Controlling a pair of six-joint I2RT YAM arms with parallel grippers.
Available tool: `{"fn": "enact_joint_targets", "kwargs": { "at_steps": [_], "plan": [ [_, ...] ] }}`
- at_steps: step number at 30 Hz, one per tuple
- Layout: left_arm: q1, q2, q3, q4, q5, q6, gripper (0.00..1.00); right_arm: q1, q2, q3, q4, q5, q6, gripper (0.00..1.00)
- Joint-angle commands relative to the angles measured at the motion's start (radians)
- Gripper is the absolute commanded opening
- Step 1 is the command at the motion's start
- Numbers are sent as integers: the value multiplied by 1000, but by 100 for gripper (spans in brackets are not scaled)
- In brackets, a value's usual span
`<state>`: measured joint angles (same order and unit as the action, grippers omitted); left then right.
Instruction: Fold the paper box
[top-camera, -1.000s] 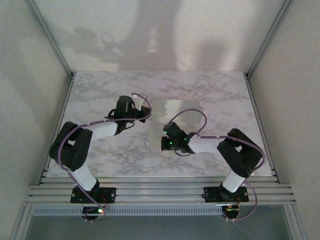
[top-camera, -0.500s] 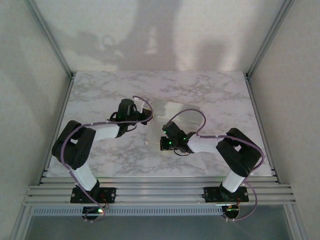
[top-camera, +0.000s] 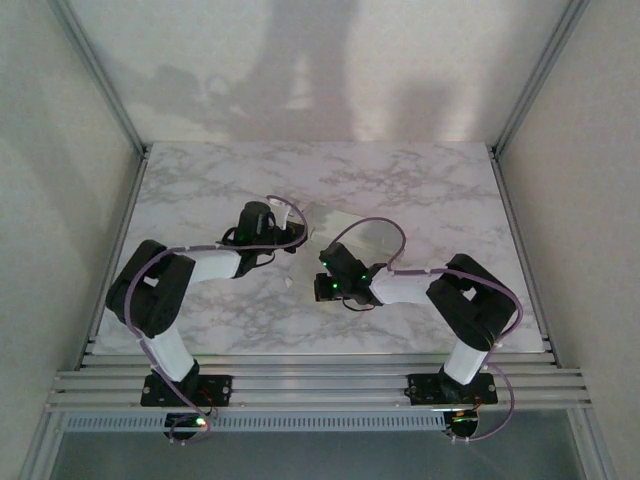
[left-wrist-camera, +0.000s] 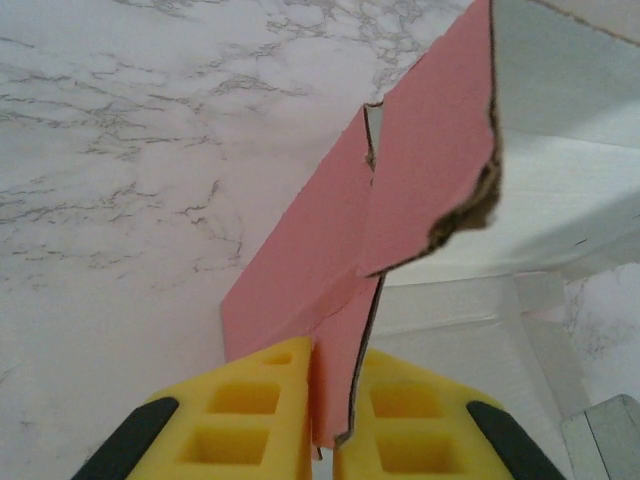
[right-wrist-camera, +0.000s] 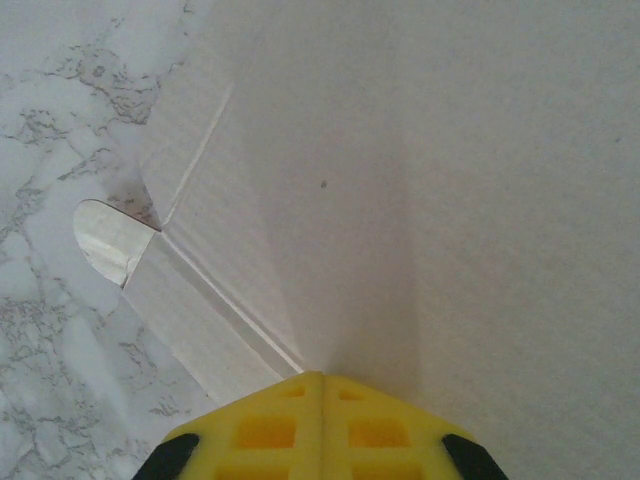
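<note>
Pressure must be firm: left gripper (left-wrist-camera: 315, 395), nearly closed, pinches the paper box (left-wrist-camera: 440, 130) by its pink flap (left-wrist-camera: 310, 270) rising ahead, while right gripper (right-wrist-camera: 322, 395), fully closed and empty, pins the off-white panel (right-wrist-camera: 420, 200) beneath its tips.

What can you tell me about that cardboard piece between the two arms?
The paper box is a thin die-cut cardboard sheet, not yet folded up: off-white on top, pink underneath, with creases and rough-cut edges. It lies midway across the marble table. The left gripper pinches a raised pink flap; the shut right gripper touches its tips to the off-white face.
</note>
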<state>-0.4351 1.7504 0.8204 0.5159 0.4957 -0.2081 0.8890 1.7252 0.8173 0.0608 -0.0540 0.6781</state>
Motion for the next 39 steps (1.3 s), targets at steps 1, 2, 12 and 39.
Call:
{"fn": "enact_joint_targets", "kwargs": {
  "at_steps": [1,2,12,39],
  "plan": [
    [-17,26,-16,-2,8,-33,13,12,26,8,-24,-3,9,0],
    [-17,27,-15,-2,10,-36,13,13,27,9,-22,-6,10,0],
    [-18,44,-18,-4,1,-39,13,13,29,26,-27,-15,3,0],
    [-39,64,-64,44,-18,31,14,-24,-225,134,-295,29,-243,12]
  ]
}}
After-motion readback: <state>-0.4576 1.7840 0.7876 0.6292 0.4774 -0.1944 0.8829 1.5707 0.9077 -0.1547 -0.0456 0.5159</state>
